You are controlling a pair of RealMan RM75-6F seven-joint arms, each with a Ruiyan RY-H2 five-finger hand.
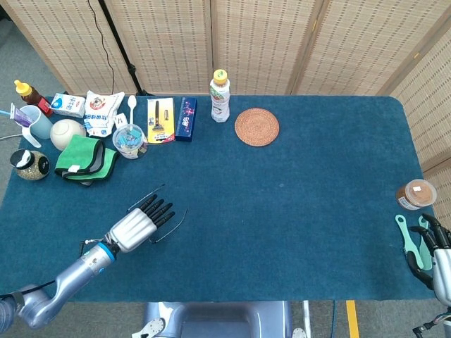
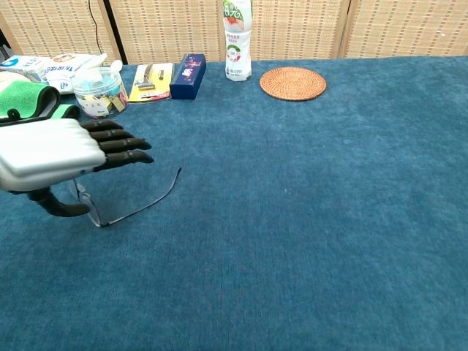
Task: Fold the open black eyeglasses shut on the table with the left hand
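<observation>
Eyeglasses (image 2: pixel 135 207) lie open on the table's (image 1: pixel 296 211) near-left part, directly under your left hand (image 1: pixel 141 224), its fingers extended flat and holding nothing, temples running away from you, right hand (image 1: pixel 438 260) far off at the right edge.

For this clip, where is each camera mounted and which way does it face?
Head view: high above the near edge, looking steeply down on the whole table; shows the left hand and arm, and the right hand at the right edge.
Chest view: low at the near edge, looking across the table toward the screens; shows only the left hand.
Shared: left hand over the black eyeglasses, bottle, round coaster.
</observation>
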